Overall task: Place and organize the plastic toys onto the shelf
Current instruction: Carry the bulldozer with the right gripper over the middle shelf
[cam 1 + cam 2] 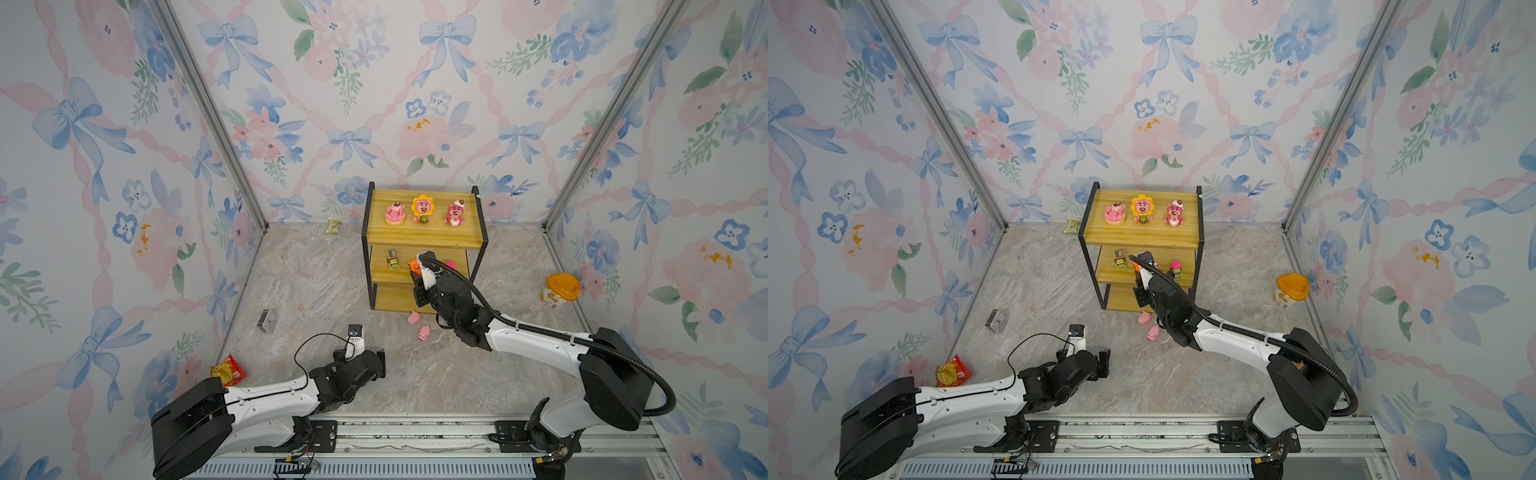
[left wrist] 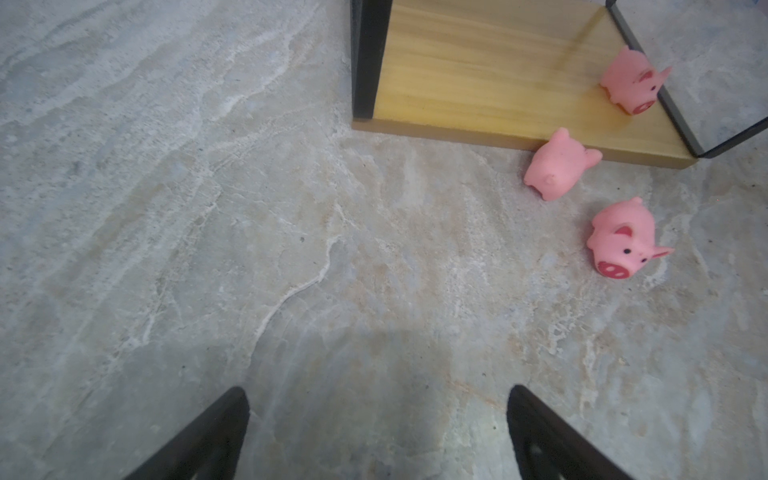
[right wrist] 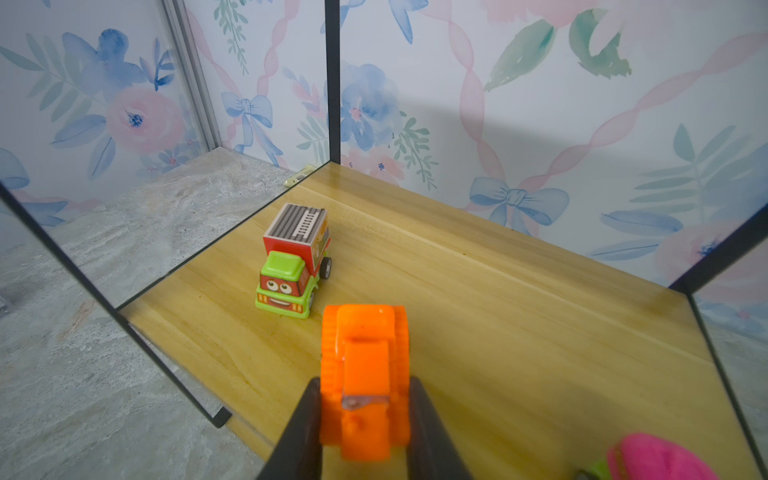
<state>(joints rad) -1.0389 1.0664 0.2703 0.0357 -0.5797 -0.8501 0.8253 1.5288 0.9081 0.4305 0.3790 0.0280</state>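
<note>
While the right gripper (image 3: 365, 386) reaches into the middle tier, its jaws are clamped on the flanks of the orange car (image 3: 365, 353), nose pointing away from the wrist. Directly beneath it: the middle board (image 3: 498, 291); whether the wheels touch the wood, I cannot tell. Ahead of the fingertips and off to the left stands the red-green car (image 3: 293, 266), upright, apart from the held one. Close on the right, the pink-green car (image 3: 656, 457), only partly in frame. Above the gripper, on the top board of the shelf (image 1: 424, 237), three bears (image 1: 422, 209) stand in a row. Below and behind it: a pig (image 2: 629, 79) lies on the bottom board (image 2: 478, 75), a second pig (image 2: 561, 166) against that board's front edge, a third pig (image 2: 623, 237) on the tabletop (image 2: 249, 208) just beyond. Well back, the left gripper (image 2: 379, 390) hangs over bare tabletop, jaws wide, holding nothing. Step in hand, by my reading: seating the orange car between its two fellows. Next move calls for a gentle settle, a release, then a straight retreat without nudging the neighbours; pigs remain.
</note>
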